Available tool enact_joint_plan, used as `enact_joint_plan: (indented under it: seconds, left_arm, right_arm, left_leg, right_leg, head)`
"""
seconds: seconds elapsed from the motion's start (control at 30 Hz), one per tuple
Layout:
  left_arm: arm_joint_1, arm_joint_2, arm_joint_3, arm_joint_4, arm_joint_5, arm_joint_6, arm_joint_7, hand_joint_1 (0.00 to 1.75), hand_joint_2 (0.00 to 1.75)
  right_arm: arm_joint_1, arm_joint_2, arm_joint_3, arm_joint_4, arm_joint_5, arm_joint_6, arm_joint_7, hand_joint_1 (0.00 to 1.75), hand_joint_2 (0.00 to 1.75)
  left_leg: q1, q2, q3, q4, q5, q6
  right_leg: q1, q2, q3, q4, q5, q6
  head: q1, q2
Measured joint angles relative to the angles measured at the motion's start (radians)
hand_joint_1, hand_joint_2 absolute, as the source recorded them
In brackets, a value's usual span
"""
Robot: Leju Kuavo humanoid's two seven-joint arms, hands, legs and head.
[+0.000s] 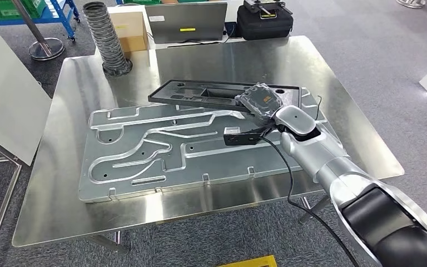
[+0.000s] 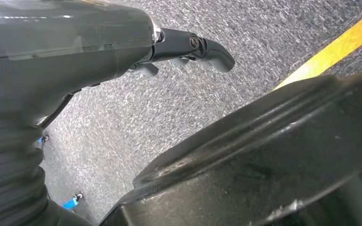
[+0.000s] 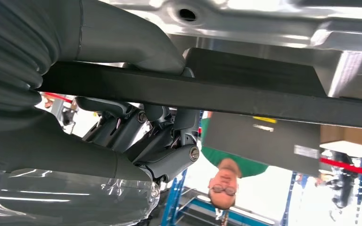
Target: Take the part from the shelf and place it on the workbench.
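1. Part (image 1: 222, 94): a flat black rectangular frame, matte, with rectangular cut-outs and small holes along its border. It sits tilted over the far edge of the metal plate, its right end raised in the right hand. In the right wrist view it appears as a dark straight bar (image 3: 207, 92) crossing the picture.

2. Right hand (image 1: 261, 103): dark, wrapped in clear crinkled film, at the end of a silver arm. It grips the part's right end; the right wrist view shows the thick grey thumb (image 3: 136, 44) on one face of the bar and the darker fingers (image 3: 169, 141) curled against the other.

3. Left hand (image 2: 188, 47): grey ribbed cover and smooth dark fingers, hanging over the carpet. It holds nothing; the visible fingers are curved loosely, and I cannot tell how far apart they stand.

4. Metal plate (image 1: 161, 150): large pressed aluminium sheet, dull silver, with raised winding channels, small holes and tabs along its near edge. It lies flat on the workbench.

5. Workbench (image 1: 89, 211): brushed stainless top with rounded corners, reflective, on thin metal legs.

6. Ribbed hose (image 1: 105, 39): grey corrugated tube standing upright at the far left of the bench.

7. Cardboard box (image 1: 130, 28), grey laptop (image 1: 186, 22) and black case (image 1: 264, 22): ranged along the far edge.

8. Carpet (image 2: 146, 117): grey, speckled, short pile, with a yellow stripe (image 2: 330, 47).

9. Person (image 3: 226, 181): green top, seen past the part.
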Motion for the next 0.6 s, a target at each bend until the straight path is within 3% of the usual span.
enact_joint_plan:
  seconds: [0.1, 0.13, 0.17, 0.2, 0.27, 0.33, 0.4, 0.47, 0.53, 0.6]
  left_arm:
    - [0.000, 0.000, 0.000, 0.000, 0.000, 0.000, 0.000, 0.00, 1.75]
    - [0.000, 0.000, 0.000, 0.000, 0.000, 0.000, 0.000, 0.00, 1.75]
    - [0.001, 0.000, 0.000, 0.000, 0.000, 0.000, 0.000, 0.00, 1.75]
    - [0.000, 0.000, 0.000, 0.000, 0.000, 0.000, 0.000, 0.00, 1.75]
    - [0.001, 0.000, 0.000, 0.000, 0.000, 0.000, 0.000, 0.00, 1.75]
    - [0.001, 0.000, 0.000, 0.000, 0.000, 0.000, 0.000, 0.00, 1.75]
    - [0.001, 0.000, 0.000, 0.000, 0.000, 0.000, 0.000, 0.00, 1.75]
    - [0.001, 0.001, 0.000, 0.000, 0.000, 0.000, 0.000, 0.00, 1.75]
    - [0.000, 0.001, 0.000, 0.000, -0.001, 0.000, 0.000, 0.00, 1.75]
    - [-0.002, 0.002, 0.000, 0.000, -0.001, 0.001, -0.003, 0.00, 1.75]
  right_arm:
    - [0.006, 0.001, 0.000, 0.000, -0.001, 0.000, -0.001, 1.75, 1.75]
    - [0.010, 0.001, 0.000, 0.000, -0.002, 0.000, -0.001, 1.75, 1.75]
    - [0.014, 0.001, 0.000, 0.000, -0.002, 0.000, 0.000, 1.75, 1.75]
    - [0.016, 0.001, 0.000, 0.000, -0.002, 0.000, 0.000, 1.75, 1.75]
    - [0.018, 0.001, 0.000, 0.000, -0.002, 0.000, -0.001, 1.75, 1.75]
    - [0.017, 0.001, 0.000, 0.000, -0.002, 0.000, -0.001, 1.75, 1.75]
    - [0.017, 0.001, 0.000, 0.000, -0.002, 0.000, -0.001, 1.75, 1.75]
    - [0.018, 0.001, 0.000, 0.000, -0.002, 0.000, -0.001, 1.75, 1.75]
    - [0.018, 0.002, 0.000, -0.001, -0.003, 0.000, 0.000, 1.75, 1.75]
    - [0.019, 0.002, 0.000, -0.001, -0.006, 0.000, 0.002, 0.87, 0.87]
  left_leg:
    - [0.003, 0.002, 0.002, -0.002, 0.000, 0.007]
    - [0.003, 0.001, 0.003, -0.002, -0.001, 0.007]
    - [0.003, 0.001, 0.004, -0.002, -0.001, 0.007]
    - [0.003, 0.000, 0.005, -0.002, -0.002, 0.007]
    - [0.004, -0.001, 0.011, -0.002, -0.005, 0.003]
    - [0.001, -0.003, 0.012, -0.002, -0.006, -0.005]
    - [-0.001, -0.004, 0.012, -0.004, -0.006, -0.015]
    - [-0.001, -0.003, 0.012, -0.003, -0.011, -0.025]
    - [-0.002, 0.000, -0.012, 0.055, -0.051, -0.033]
    - [-0.002, 0.001, -0.071, 0.189, -0.117, -0.036]
  right_leg:
    - [-0.008, -0.002, -0.082, 0.178, -0.088, 0.017]
    - [-0.011, -0.002, -0.110, 0.233, -0.105, 0.021]
    - [-0.013, -0.002, -0.123, 0.254, -0.102, 0.022]
    - [-0.015, -0.002, -0.116, 0.234, -0.081, 0.022]
    - [-0.017, -0.002, -0.052, 0.098, -0.010, 0.019]
    - [-0.012, -0.001, 0.000, -0.013, 0.030, 0.011]
    - [-0.005, 0.000, 0.008, -0.034, 0.033, 0.000]
    - [-0.009, 0.000, 0.011, -0.041, 0.037, -0.013]
    - [-0.013, -0.002, 0.015, -0.050, 0.042, -0.026]
    - [-0.011, -0.003, 0.016, -0.051, 0.042, -0.034]
  head:
    - [0.000, 0.000]
    - [0.000, 0.000]
    - [0.000, 0.000]
    - [0.000, 0.000]
    - [0.000, 0.000]
    - [0.000, 0.000]
    - [0.000, 0.000]
    - [0.000, 0.000]
    - [0.000, 0.000]
    - [0.000, 0.000]
